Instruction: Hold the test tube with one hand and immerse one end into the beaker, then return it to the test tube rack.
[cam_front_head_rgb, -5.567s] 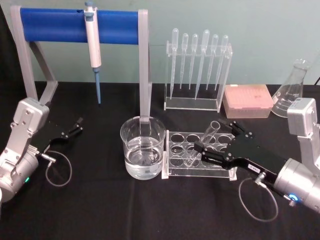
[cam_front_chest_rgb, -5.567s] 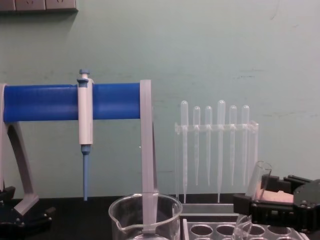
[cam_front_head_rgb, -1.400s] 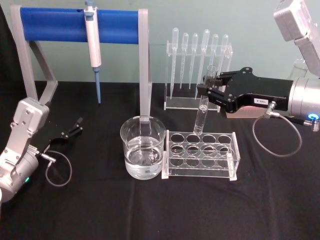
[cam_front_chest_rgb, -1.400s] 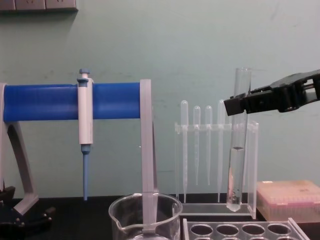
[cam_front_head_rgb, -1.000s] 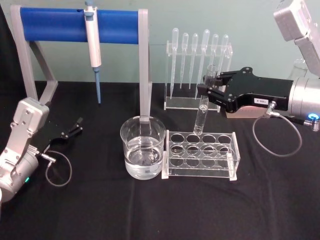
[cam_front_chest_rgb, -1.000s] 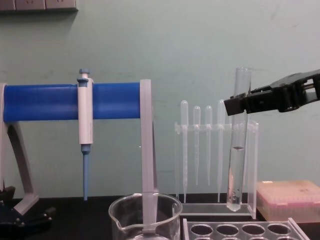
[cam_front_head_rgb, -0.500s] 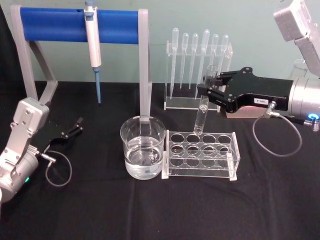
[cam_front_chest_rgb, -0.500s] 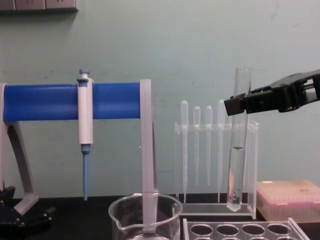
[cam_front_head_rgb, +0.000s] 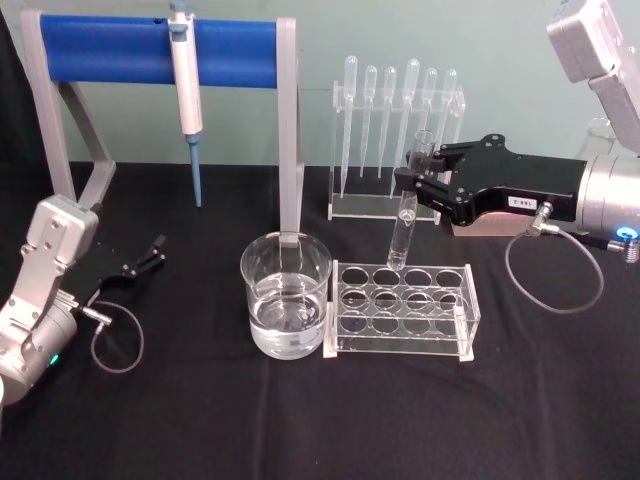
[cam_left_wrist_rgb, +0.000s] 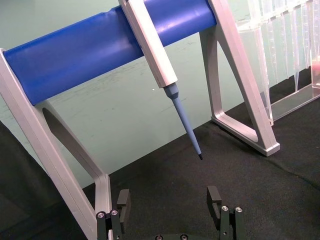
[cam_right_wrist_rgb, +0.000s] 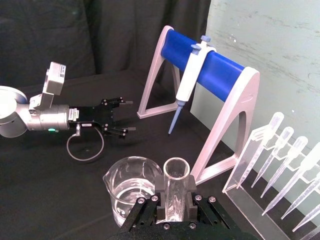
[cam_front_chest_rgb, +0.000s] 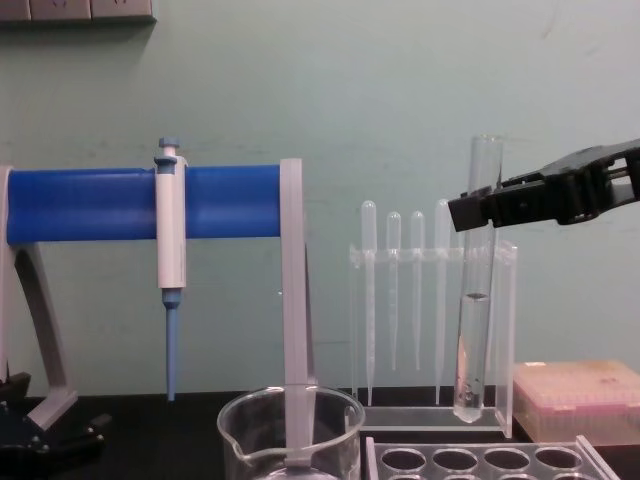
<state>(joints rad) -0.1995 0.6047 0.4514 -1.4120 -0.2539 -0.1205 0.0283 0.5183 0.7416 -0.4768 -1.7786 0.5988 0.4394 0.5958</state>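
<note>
In the head view, the long clear glass test tube (cam_front_head_rgb: 404, 225) is seen clamped just below its open rim by the black two-fingered right gripper (cam_front_head_rgb: 420, 178), whose jaws are closed on the glass. The tube is held close to upright, slightly tilted, with its round bottom down and raised above the back row of the clear test tube rack (cam_front_head_rgb: 400, 349) with round holes. The wide clear glass beaker (cam_front_head_rgb: 250, 285), partly filled with clear liquid, is set just beside the rack on the robot's left, so it lies to the left of the held tube and lower. The black left gripper (cam_front_head_rgb: 150, 252) is parked low over the black table (cam_front_head_rgb: 300, 430), well apart from both.

In the chest view, the tube's long axis is seen near vertical, and its bottom end is clear of the rack top and of the beaker rim.

In the left wrist view, the left jaws are spread wide with nothing between them; beyond them a blue-tipped white pipettor (cam_left_wrist_rgb: 150, 45) is hung on a grey stand with a blue bar (cam_left_wrist_rgb: 75, 55).

In the right wrist view, the tube's rim is seen between the two fingers, with the beaker near it.

The coming move is judged to be a carry to the robot's left until the tube's axis is over the beaker mouth, then a straight lowering
</note>
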